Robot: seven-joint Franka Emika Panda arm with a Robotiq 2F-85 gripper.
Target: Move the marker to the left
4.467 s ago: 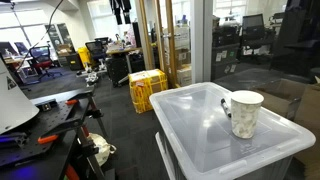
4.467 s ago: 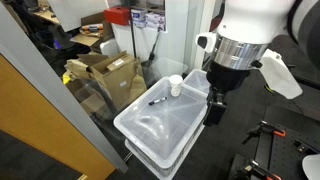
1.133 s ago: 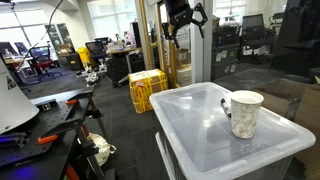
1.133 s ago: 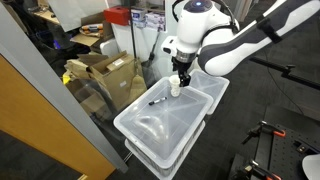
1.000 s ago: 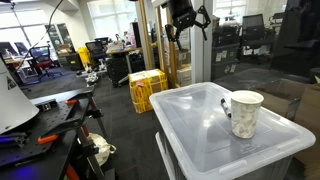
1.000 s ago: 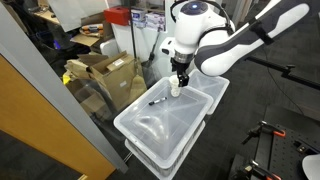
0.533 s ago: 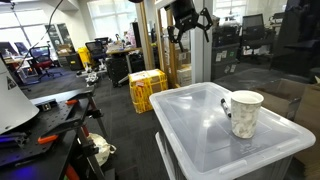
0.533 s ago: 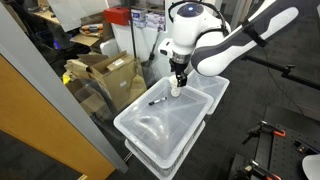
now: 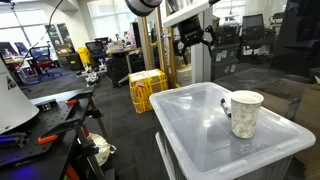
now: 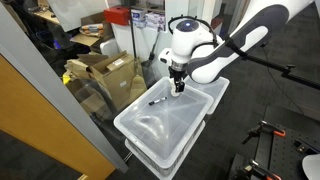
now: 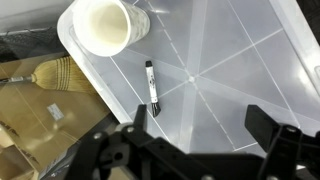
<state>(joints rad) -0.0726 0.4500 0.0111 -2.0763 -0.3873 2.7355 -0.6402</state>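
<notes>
Marker (image 11: 151, 86) — spotted it lying flat on clear bin lid (image 11: 235, 60), close to the rim on the side toward the cardboard boxes (image 11: 40, 110). Sat just beside cup (image 11: 103, 24), thin gap between them, not touching. Pointed one end toward cup and the other toward the bottom of the wrist view. Caught the marker (image 10: 157, 101) again in an exterior view as a short dark stick on the lid (image 10: 160, 128), toward the end near the arm. Saw gripper (image 11: 200, 118) hanging above the lid with jaws spread wide, nothing between them, well apart from marker and cup. Confirmed spread fingers (image 9: 205, 38) in an exterior view, gripper (image 9: 192, 42) up high beyond the far edge of the lid (image 9: 190, 130), cup (image 9: 245, 113) upright on it. Couldn't make out cup behind gripper (image 10: 178, 86) in an exterior view. Noted yellow crate (image 9: 147, 88) on floor past the bin.
</notes>
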